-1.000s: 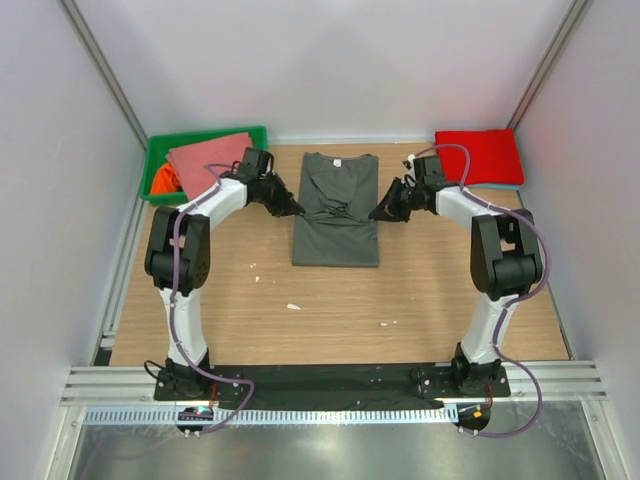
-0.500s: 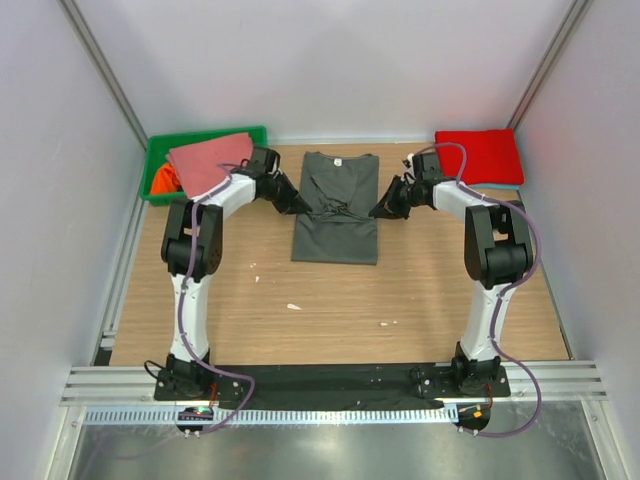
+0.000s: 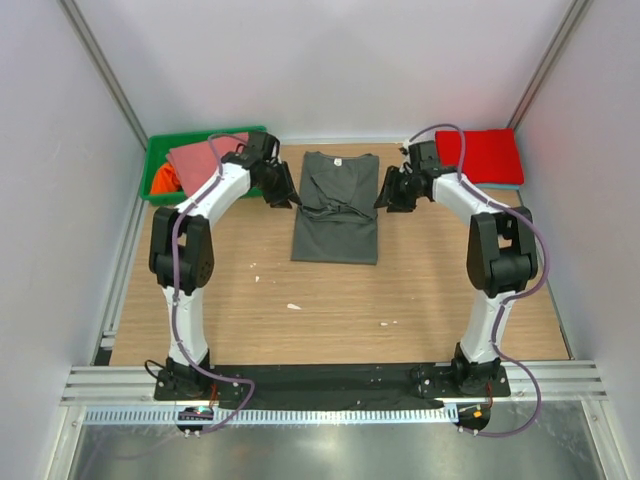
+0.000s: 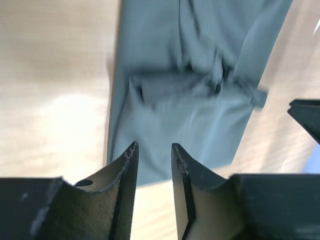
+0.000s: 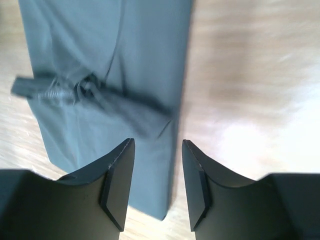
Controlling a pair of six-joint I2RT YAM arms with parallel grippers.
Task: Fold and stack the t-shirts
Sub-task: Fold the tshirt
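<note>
The dark grey t-shirt (image 3: 336,208) lies flat mid-table, its sides and sleeves folded in to a narrow strip, with its white neck label (image 3: 338,160) at the far end. My left gripper (image 3: 281,190) hovers at its left edge, open and empty; in the left wrist view (image 4: 152,146) the shirt (image 4: 195,100) lies below the tips. My right gripper (image 3: 386,194) hovers at the right edge, open and empty; in the right wrist view (image 5: 157,142) the shirt's edge (image 5: 125,75) runs between the fingers. A folded red t-shirt (image 3: 481,155) lies on a light-blue one (image 3: 505,185) at the back right.
A green plastic bin (image 3: 159,151) stands at the back left and holds a salmon-pink shirt (image 3: 205,160) and an orange one (image 3: 163,181). White walls close in the table on three sides. Small white scraps (image 3: 293,306) lie on the near wood.
Both grippers have moved away from the shirt's middle edges toward the far end and a little outward. The grey shirt has not moved.
</note>
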